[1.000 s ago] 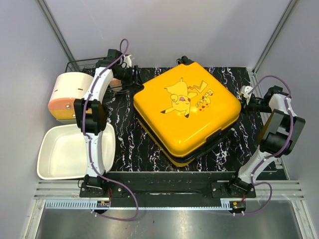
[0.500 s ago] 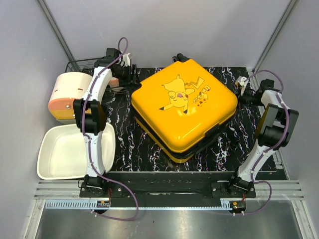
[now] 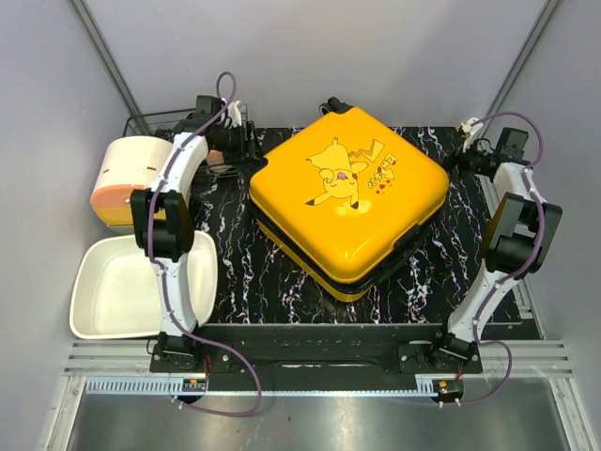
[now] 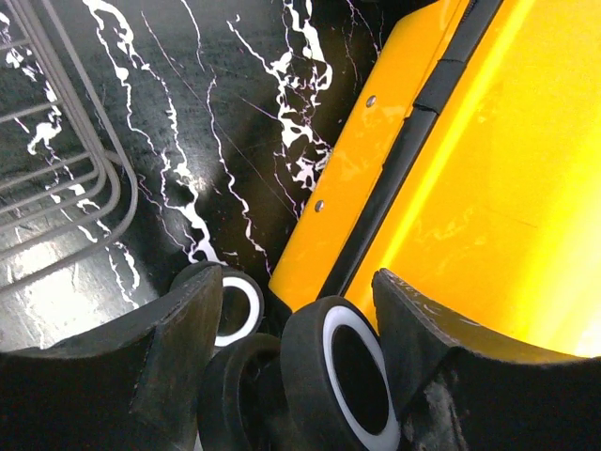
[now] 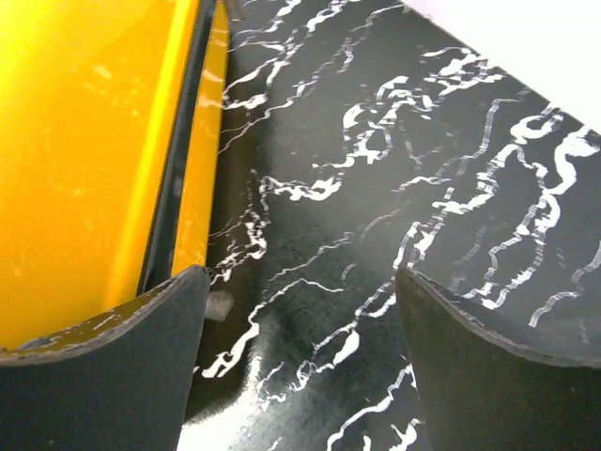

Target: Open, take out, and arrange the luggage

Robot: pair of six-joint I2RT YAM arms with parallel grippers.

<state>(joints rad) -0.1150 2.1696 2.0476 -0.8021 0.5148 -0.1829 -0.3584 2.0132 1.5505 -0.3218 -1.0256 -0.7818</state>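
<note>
The yellow luggage (image 3: 347,202) with the cartoon print lies flat and closed on the black marbled mat. My left gripper (image 3: 248,148) is at its far left corner. In the left wrist view that gripper (image 4: 299,291) is shut on a black twin wheel (image 4: 347,371) with a white rim, and the yellow shell (image 4: 488,169) runs off to the right. My right gripper (image 3: 456,158) is by the far right corner. In the right wrist view it (image 5: 300,277) stands open over bare mat, with the luggage's edge (image 5: 192,141) beside its left finger.
A white tray (image 3: 103,291) sits at the near left, with a cream-and-orange round container (image 3: 127,178) behind it. A wire rack (image 3: 150,122) stands at the far left, close to my left gripper. Grey walls close in the cell.
The right arm has moved along the luggage's right side to the far corner, and its gripper has gone from shut to open. The luggage has turned slightly. The left gripper holds its place.
</note>
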